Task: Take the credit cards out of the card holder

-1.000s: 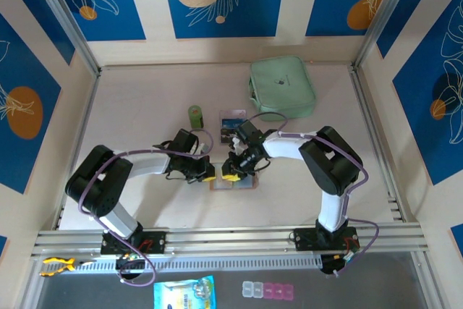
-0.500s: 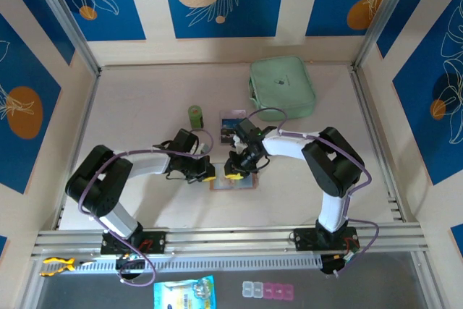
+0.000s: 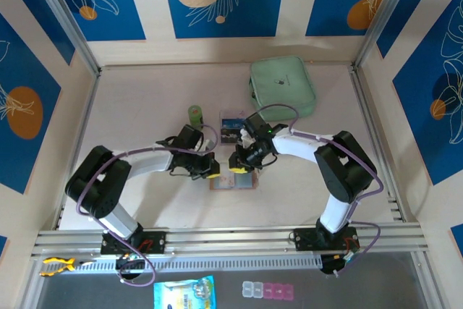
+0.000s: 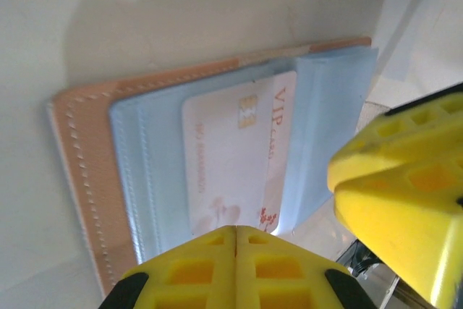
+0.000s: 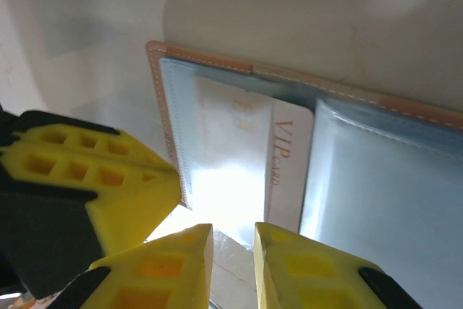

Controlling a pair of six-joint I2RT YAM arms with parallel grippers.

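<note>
**One card still in its pocket, both grippers crowding the open holder**

The card holder is lying open and flat on the table, its tan stitched edge framing bluish clear pockets. A white VIP card is sitting inside one of those pockets, under the film (glare is making the pocket mouth hard to read). The left gripper is hanging at the holder's left edge with its yellow fingers pressed tight together, gripping nothing. The right gripper is hovering just beside it, over the holder's middle. Its fingers are standing a narrow gap apart, and shiny film is showing below that gap, but nothing is visibly pinched.

As for progress, this card is not yet coming out, so the real pulling is still lying ahead. A small dark-printed rectangle is resting just beyond the holder's far edge, and I cannot tell whether it is a card already removed. Well beyond the holder's far right corner a mint-green pouch is lying, and a green cylinder is standing beyond its far left corner.

Against a second ago, the holder is staying where it was. The right gripper has been shifting from the holder's left part toward its middle and far edge, its elbow swinging outward. The left gripper has been edging slightly toward the holder's middle too.
</note>
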